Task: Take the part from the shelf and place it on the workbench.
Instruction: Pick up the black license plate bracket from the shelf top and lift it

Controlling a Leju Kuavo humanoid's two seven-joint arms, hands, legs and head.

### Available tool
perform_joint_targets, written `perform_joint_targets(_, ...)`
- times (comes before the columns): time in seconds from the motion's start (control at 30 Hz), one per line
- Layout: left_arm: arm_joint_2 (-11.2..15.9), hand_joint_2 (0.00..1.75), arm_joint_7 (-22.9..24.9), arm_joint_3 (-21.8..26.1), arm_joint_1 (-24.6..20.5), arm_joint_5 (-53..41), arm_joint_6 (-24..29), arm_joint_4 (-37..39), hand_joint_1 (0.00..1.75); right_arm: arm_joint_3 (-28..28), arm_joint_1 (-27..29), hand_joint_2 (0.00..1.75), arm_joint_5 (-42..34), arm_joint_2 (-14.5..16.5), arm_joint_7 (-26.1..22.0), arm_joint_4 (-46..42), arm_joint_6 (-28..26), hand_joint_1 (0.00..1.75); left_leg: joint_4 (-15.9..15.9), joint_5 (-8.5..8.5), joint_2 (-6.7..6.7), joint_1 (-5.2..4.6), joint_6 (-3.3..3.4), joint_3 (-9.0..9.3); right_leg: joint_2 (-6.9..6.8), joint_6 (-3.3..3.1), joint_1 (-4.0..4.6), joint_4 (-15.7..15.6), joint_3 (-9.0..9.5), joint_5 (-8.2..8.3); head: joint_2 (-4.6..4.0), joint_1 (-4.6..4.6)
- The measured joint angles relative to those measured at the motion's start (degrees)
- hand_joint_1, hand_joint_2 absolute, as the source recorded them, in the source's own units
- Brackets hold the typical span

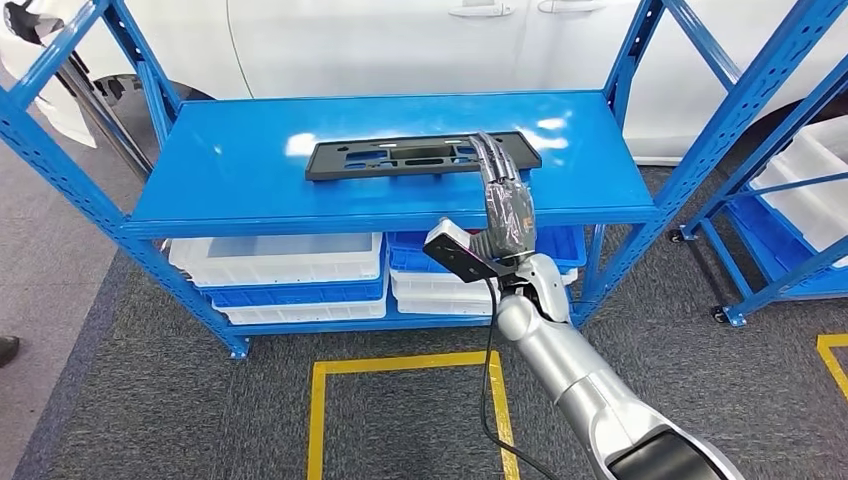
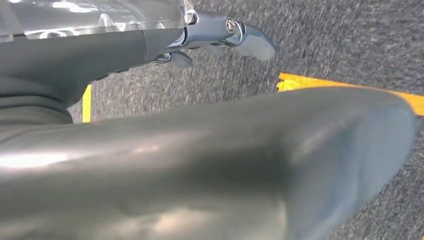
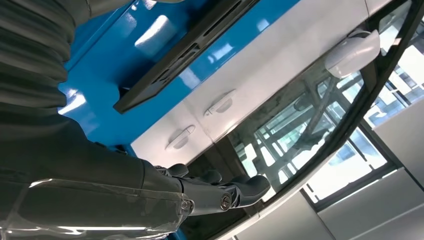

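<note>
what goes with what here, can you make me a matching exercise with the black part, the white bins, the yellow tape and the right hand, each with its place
Things:
1. black part
2. white bins
3. yellow tape
4. right hand

Places:
A. on the grey floor in front of the shelf
B. over the right end of the part
C. lying flat on the blue shelf top
D. on the lower level, under the shelf top

Pairs: 1-C, 2-D, 3-A, 4-B
</note>
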Motion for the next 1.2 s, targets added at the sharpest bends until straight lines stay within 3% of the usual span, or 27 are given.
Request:
perform_joint_targets(0.07,0.0,0.0,0.0,0.0,0.0,0.0,0.0,0.0,0.0,0.1,0.3,1.75,0.0,0.3,-0.3,-0.8,1.0,0.0,4.0,-1.96,0.02,0.11,-0.55,-1.66,0.01,-0.51,-0.37,-0.5,0.88,-0.21,0.0,-0.05)
perform_joint_targets(0.13,0.0,0.0,0.1,0.0,0.0,0.0,0.0,0.0,0.0,0.4,0.9,1.75,0.0,0.8,-0.5,-1.7,2.4,0.0,11.8,-4.82,0.01,0.36,-1.0,-5.88,-0.01,-0.83,-0.32,-0.6,1.65,-0.81,-0.01,-0.08)
perform_joint_targets(0.2,0.0,0.0,0.1,0.0,0.1,0.0,-0.1,0.0,0.0,0.8,1.8,1.75,-0.1,1.1,-0.5,-2.5,3.6,0.0,16.3,-4.87,0.02,0.55,-1.33,-9.3,0.04,-0.79,-0.29,-0.5,2.53,-1.62,-0.01,-0.07)
perform_joint_targets(0.23,0.0,0.0,0.1,0.0,0.1,0.1,-0.1,0.0,0.0,1.1,2.2,1.75,-0.2,1.2,-0.5,-2.8,3.9,0.0,15.3,-3.17,0.02,0.62,-1.4,-9.48,0.08,-0.69,-0.32,-0.5,3.06,-2.08,-0.01,-0.08)
perform_joint_targets(0.27,0.1,0.0,0.1,0.0,0.1,0.1,-0.1,0.0,0.0,1.3,2.4,1.75,-0.2,1.3,-0.6,-3.2,4.2,0.0,12.1,-0.49,0.03,0.69,-1.41,-8.6,0.12,-0.54,-0.37,-0.4,3.71,-2.62,-0.01,-0.08)
perform_joint_targets(0.33,0.1,0.0,0.1,0.0,0.2,0.2,-0.1,0.0,0.0,1.8,2.5,1.75,-0.4,1.7,-0.7,-3.9,4.8,0.0,4.6,3.76,0.03,0.71,-1.19,-5.62,0.23,-0.03,-0.34,-0.3,4.83,-3.72,-0.01,-0.11)
perform_joint_targets(0.4,0.1,0.0,-0.1,0.1,0.2,0.5,-0.2,0.0,0.0,2.3,2.6,1.75,-0.9,1.8,-0.9,-4.4,5.3,0.0,0.8,4.25,0.0,0.56,-0.47,-3.87,0.32,0.65,-0.17,-0.3,5.35,-4.38,0.0,-0.1)
perform_joint_targets(0.5,0.0,0.0,-0.3,0.1,0.2,0.7,-0.2,0.0,0.0,2.7,2.7,1.75,-2.0,1.8,-1.2,-5.1,5.4,0.0,0.0,3.17,-0.13,0.49,0.81,-3.04,0.29,1.57,-0.18,0.5,5.46,-4.61,0.0,0.11)
perform_joint_targets(0.57,0.0,0.0,-0.4,0.1,0.2,0.7,-0.2,0.0,0.0,2.7,2.5,1.75,-2.5,1.8,-1.4,-5.4,5.3,0.0,-0.3,2.73,-0.19,0.59,1.51,-2.2,0.22,2.05,-0.29,4.2,3.41,-5.62,0.01,0.34)
perform_joint_targets(0.67,0.0,0.0,-0.5,0.1,0.2,0.8,-0.3,0.0,0.0,2.9,2.6,1.75,-3.2,1.7,-1.6,-5.4,5.1,0.0,-0.4,1.78,-0.22,0.46,2.0,-1.22,0.17,2.37,-0.36,14.3,-3.92,-8.65,0.0,0.56)
perform_joint_targets(0.7,0.0,0.0,-0.5,0.1,0.2,0.8,-0.3,0.0,0.0,2.9,2.7,1.75,-3.3,1.7,-1.6,-5.4,5.1,0.0,-0.4,1.35,-0.25,0.4,2.03,-0.72,0.17,2.36,-0.36,16.0,-5.79,-8.78,0.01,0.55)
perform_joint_targets(0.73,0.0,0.0,-0.5,0.1,0.3,0.8,-0.3,0.0,0.0,3.0,2.9,1.75,-3.5,1.7,-1.6,-5.3,5.1,0.0,-0.4,0.86,-0.3,0.33,2.02,-0.09,0.17,2.22,-0.32,15.7,-6.73,-7.91,0.0,0.57)
perform_joint_targets(0.77,0.0,0.0,-0.5,0.1,0.4,0.8,-0.3,0.0,0.0,3.1,2.9,1.75,-3.5,1.7,-1.7,-5.2,5.1,0.0,-0.4,0.35,-0.33,0.26,1.98,0.64,0.17,1.97,-0.25,13.4,-6.62,-5.9,0.0,0.58)
perform_joint_targets(0.83,-0.1,0.0,-0.5,0.2,0.4,0.8,-0.3,0.1,0.0,3.1,2.8,1.75,-3.6,1.6,-1.7,-5.1,5.1,0.0,-0.3,-0.74,-0.38,0.09,1.76,2.08,0.11,1.11,0.15,5.9,-4.81,-0.27,0.0,0.57)
perform_joint_targets(0.9,-0.3,0.0,-0.5,0.2,0.3,0.8,-0.2,0.2,0.0,3.3,2.8,1.75,-3.7,1.6,-1.8,-5.0,5.0,0.0,-0.5,-1.6,-0.42,-0.03,1.21,2.8,0.0,0.33,0.61,1.1,-3.6,2.53,-0.01,0.56)
perform_joint_targets(0.97,-0.4,0.0,-0.5,0.2,0.3,0.8,-0.2,0.2,0.0,3.4,2.7,1.75,-4.0,1.5,-2.1,-5.0,5.0,0.0,-0.3,-1.72,-0.44,-0.12,0.52,3.12,0.03,-0.13,0.61,0.3,-3.12,2.39,-0.01,0.54)
perform_joint_targets(1.03,-0.4,0.0,-0.6,0.2,0.2,0.8,-0.2,0.2,0.0,3.5,2.7,1.75,-4.4,1.5,-2.6,-4.9,5.0,0.0,1.8,-1.65,-0.41,-0.09,-0.05,2.66,0.1,-0.66,0.31,-0.3,-1.94,2.23,-0.01,0.5)
perform_joint_targets(1.1,-0.4,0.0,-0.6,0.2,0.1,0.8,-0.2,0.2,0.0,3.8,2.5,1.75,-4.7,1.5,-3.0,-4.8,5.1,0.0,7.4,-2.94,-0.38,0.12,-0.59,-0.42,0.07,-1.16,0.12,-0.8,-0.74,1.65,-0.01,0.45)
perform_joint_targets(1.17,-0.4,0.0,-0.6,0.2,0.1,0.8,-0.2,0.2,0.0,4.2,2.4,1.75,-5.0,1.5,-3.4,-4.6,5.4,0.0,13.8,-5.82,-0.38,0.35,-1.13,-4.95,0.1,-1.39,0.12,-0.8,-0.01,0.87,-0.01,0.41)
perform_joint_targets(1.2,-0.4,0.0,-0.6,0.2,0.2,0.9,-0.1,0.2,0.0,4.5,2.4,1.75,-5.2,1.5,-3.6,-4.5,5.7,0.0,15.4,-6.74,-0.38,0.46,-1.35,-6.63,0.17,-1.36,0.11,-0.8,0.44,0.43,-0.01,0.4)
